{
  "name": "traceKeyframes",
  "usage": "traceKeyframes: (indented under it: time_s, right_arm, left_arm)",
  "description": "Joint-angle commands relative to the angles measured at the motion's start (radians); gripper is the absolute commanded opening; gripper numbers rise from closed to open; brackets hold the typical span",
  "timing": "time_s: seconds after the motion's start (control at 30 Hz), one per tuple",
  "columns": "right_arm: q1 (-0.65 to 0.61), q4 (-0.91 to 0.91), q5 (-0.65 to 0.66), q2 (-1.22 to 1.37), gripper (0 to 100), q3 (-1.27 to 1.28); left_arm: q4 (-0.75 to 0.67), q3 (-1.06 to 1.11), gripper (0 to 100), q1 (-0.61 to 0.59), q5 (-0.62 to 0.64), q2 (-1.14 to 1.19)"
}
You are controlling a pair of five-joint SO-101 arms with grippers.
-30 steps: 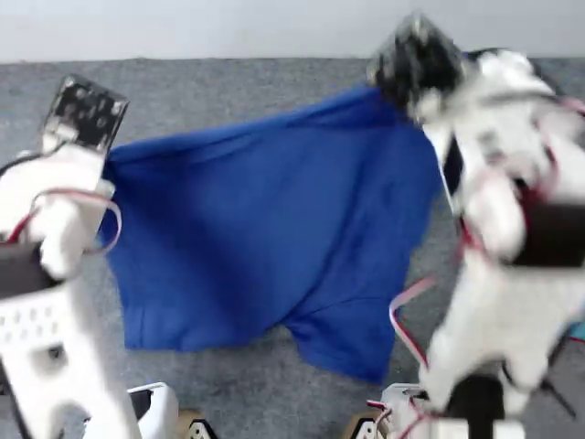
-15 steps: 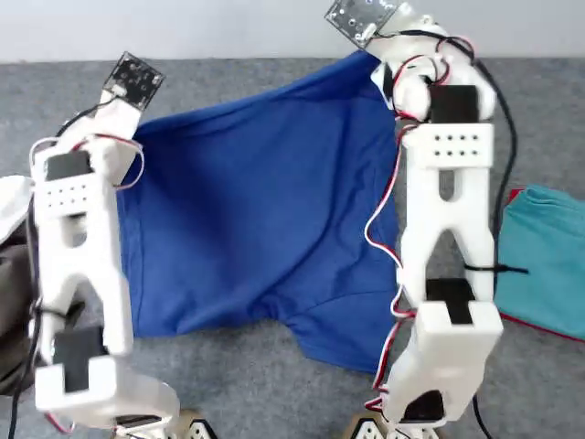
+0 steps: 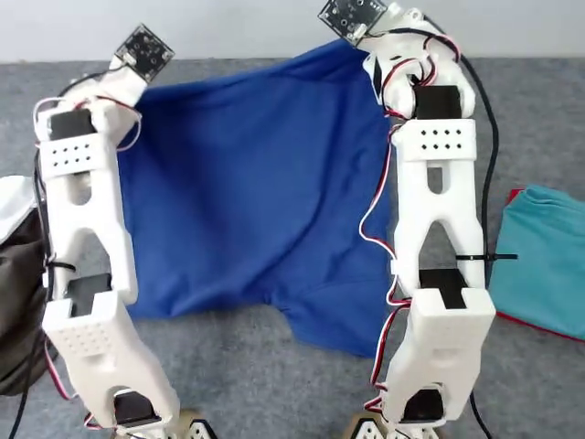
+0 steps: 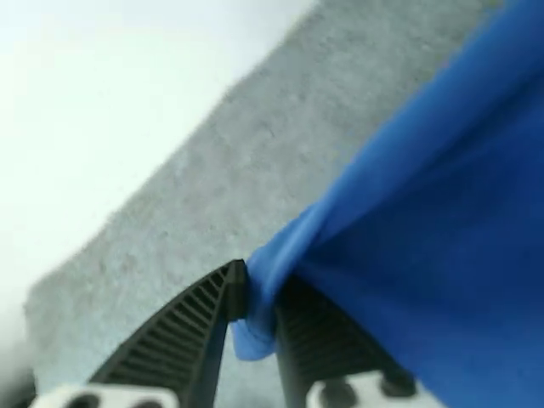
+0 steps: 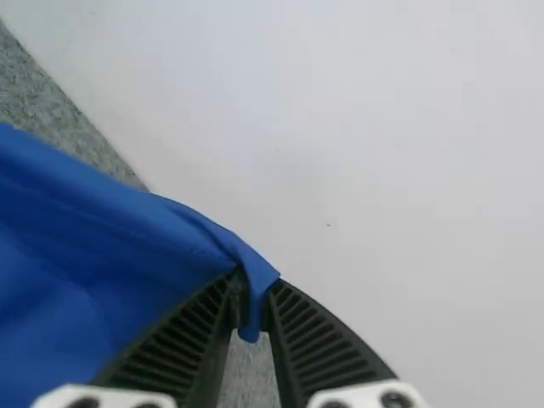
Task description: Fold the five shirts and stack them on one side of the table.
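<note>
A big royal-blue cotton shirt (image 3: 256,192) lies spread across the middle of the grey felt worktop (image 3: 228,384), reaching up to the top of the high view. The left claw (image 4: 255,293) pinches the shirt's upper-left corner. The right claw (image 5: 252,299) is clamped on the upper-right corner, close to the white wall (image 5: 357,127). A teal folded garment (image 3: 548,265) sits at the right edge.

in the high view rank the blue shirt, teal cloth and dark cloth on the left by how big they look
1. blue shirt, by far the largest
2. teal cloth
3. dark cloth
The last two run off the picture's edge, and an arm covers part of the dark one, so their order is unsure.
</note>
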Motion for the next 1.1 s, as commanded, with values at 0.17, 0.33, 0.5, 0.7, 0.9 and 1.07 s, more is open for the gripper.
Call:
traceKeyframes:
  time_s: [0.17,0.33,0.5,0.7,0.9,1.07]
  right_arm:
    - [-0.007,0.091,-0.006,0.012,0.9,-0.017]
    - [-0.007,0.456,-0.011,-0.022,0.9,-0.023]
    - [-0.012,0.740,-0.063,-0.061,0.9,-0.023]
    - [-0.033,1.012,-0.140,-0.068,1.1,-0.020]
    - [-0.041,1.018,-0.241,-0.133,1.2,0.130]
    - [-0.061,1.018,-0.245,-0.283,1.2,0.390]
  left_arm:
    - [0.150,-0.122,2,-0.003,-0.095,0.034]
    - [0.384,-0.125,2,0.000,-0.117,0.034]
    - [0.566,-0.125,2,0.008,-0.180,0.034]
    - [0.732,-0.114,2,0.006,-0.190,0.038]
    - [0.730,0.024,2,0.003,-0.193,0.032]
    - [0.730,0.102,2,-0.006,-0.192,0.032]
